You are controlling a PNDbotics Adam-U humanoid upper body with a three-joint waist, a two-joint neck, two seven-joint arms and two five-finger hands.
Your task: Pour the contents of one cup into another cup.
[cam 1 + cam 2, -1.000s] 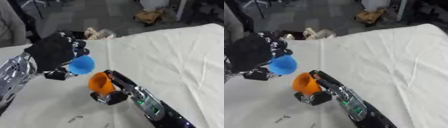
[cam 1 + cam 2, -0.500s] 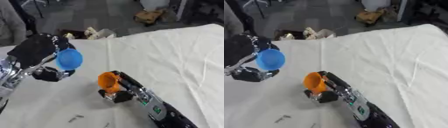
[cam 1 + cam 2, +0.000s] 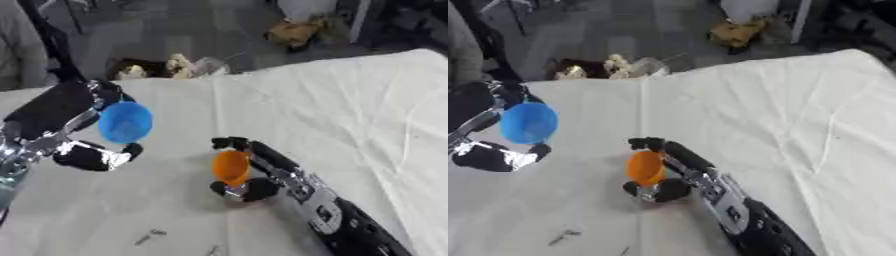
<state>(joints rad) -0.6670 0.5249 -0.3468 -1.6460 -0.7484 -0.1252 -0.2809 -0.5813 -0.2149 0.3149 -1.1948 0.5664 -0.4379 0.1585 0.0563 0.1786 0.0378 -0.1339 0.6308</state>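
No brand, label or writing can be read on anything. The blue cup [image 3: 125, 122] sits at the left of the frame, held in the left hand [image 3: 66, 125], its open mouth turned toward the camera; the fingers curl behind and over its upper rim while the thumb [image 3: 94, 156] reaches under it from below, so the cup lies between them. That hand's arm comes in from the lower left edge, palm side facing right. The orange cup [image 3: 231, 167] is just below the middle of the frame, its mouth turned up toward the camera, gripped by the right hand [image 3: 249, 170]: one dark finger hooks over its top edge, and another wraps under its base. The right forearm runs down to the lower right corner and lies low over the white cloth [image 3: 350, 110] covering the table. The two cups are apart, the blue one higher and to the left. A few small dark bits [image 3: 149, 236] lie on the cloth near the bottom edge.
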